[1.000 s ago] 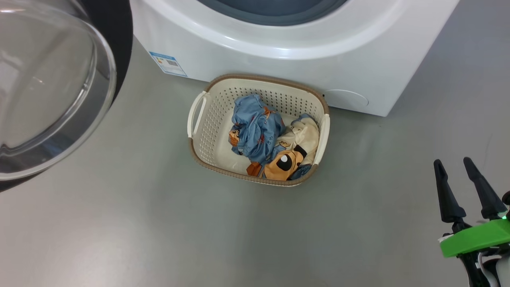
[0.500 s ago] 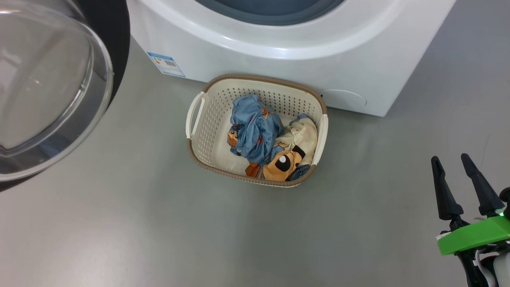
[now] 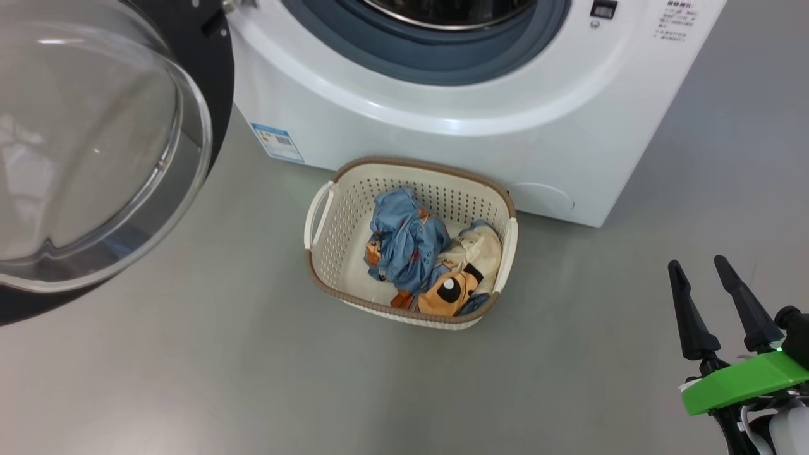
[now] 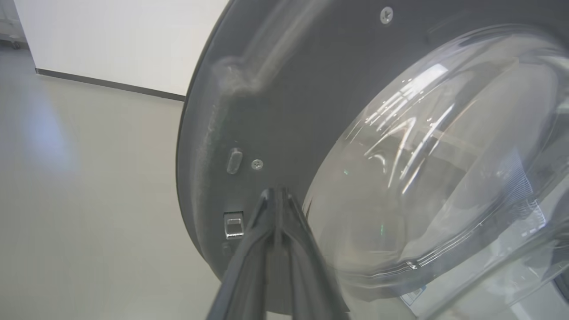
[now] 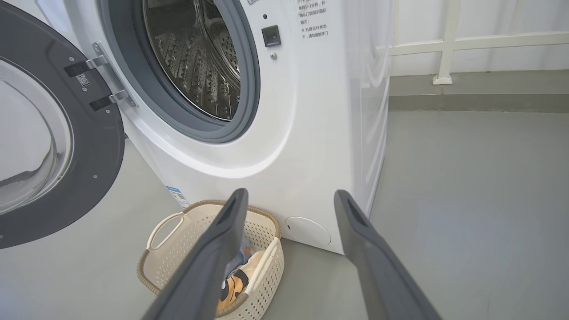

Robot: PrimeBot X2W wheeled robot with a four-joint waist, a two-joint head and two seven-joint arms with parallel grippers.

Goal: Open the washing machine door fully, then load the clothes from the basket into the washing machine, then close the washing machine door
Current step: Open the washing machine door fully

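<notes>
Head view: clothes (image 3: pixel 430 253) lie bunched in basket (image 3: pixel 344 221) on floor (image 3: pixel 189 379), just before washing machine (image 3: pixel 455 133); door (image 3: pixel 218 95) stands open. Soft, light, floppy: pinch a raised fold. Nearby right claw (image 3: pixel 698 263) spread, empty; left claw (image 4: pixel 274 192) clenched on nothing at door's inner face.

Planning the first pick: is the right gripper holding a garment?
No, the right gripper is open and empty; the clothes lie in the basket.
</notes>
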